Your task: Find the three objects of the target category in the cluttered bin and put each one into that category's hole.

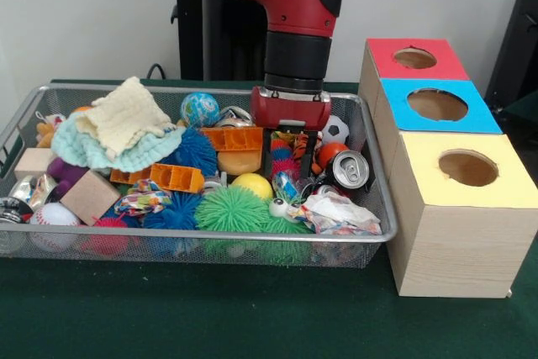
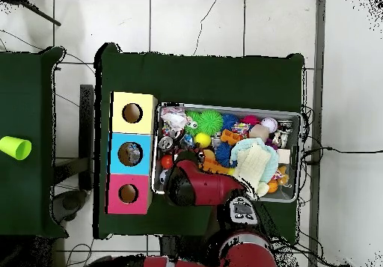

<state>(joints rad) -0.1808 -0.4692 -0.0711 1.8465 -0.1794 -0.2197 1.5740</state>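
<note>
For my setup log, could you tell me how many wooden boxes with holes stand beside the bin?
3, in a row beside the bin: red-topped box farthest, blue-topped box in the middle, yellow-topped box nearest the camera.

Robot lab: red Sawyer arm (image 1: 290,18) on pedestal, green-covered desk (image 1: 168,317), tiled floor (image 2: 224,25), loose cables (image 2: 329,150), colour-topped sorting boxes (image 1: 454,199).

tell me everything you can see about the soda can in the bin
The soda can is a silver metal drink can lying on its side near the right end of the bin, its top with the pull-tab facing the camera. It looks closed and undented from here. It rests on the clutter, just below a small soccer ball and a red-orange ball, above a crumpled printed wrapper. The gripper hangs just left of it.
</note>
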